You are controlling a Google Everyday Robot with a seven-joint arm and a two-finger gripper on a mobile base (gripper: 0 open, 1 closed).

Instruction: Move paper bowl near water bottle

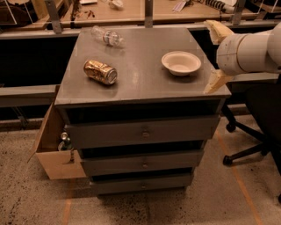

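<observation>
The paper bowl (181,63), cream with a wide rim, sits upright on the right side of the grey cabinet top (145,83). The water bottle (106,36), clear and crinkled with a pale label, lies on its side at the far left corner. My gripper (216,56) is at the cabinet's right edge, just right of the bowl and apart from it. Its two cream fingers (217,81) are spread wide, one toward the back and one toward the front, with nothing between them.
A gold-brown can (100,72) lies on its side at the left of the top. A cardboard box (55,147) with a small bottle in it stands on the floor left of the cabinet. An office chair base (246,147) is at the right. A wooden workbench (131,11) runs behind.
</observation>
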